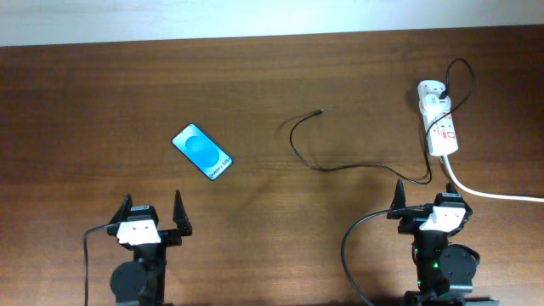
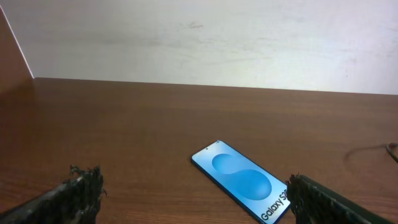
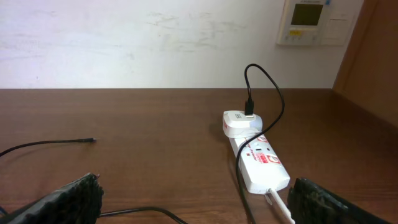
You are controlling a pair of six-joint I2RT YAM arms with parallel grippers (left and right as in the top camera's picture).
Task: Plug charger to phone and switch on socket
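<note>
Both arms sit at the table's [image 1: 255, 76] near side, nothing held: left gripper [image 1: 154, 214] spread wide just short of the phone [image 1: 202, 152] (flat, screen up, angled), right gripper [image 1: 429, 204] equally wide below the socket [image 1: 439, 119], prob. so each arm takes its own item. Charger [image 1: 340, 167] is plugged into the strip's white adapter [image 1: 432, 89], cable looping left, connector tip [image 1: 319, 112] free mid-table, well apart from phone. Bare wood all round phone & tip; thick white cord [image 1: 484, 191] crowds the right gripper's side.
</note>
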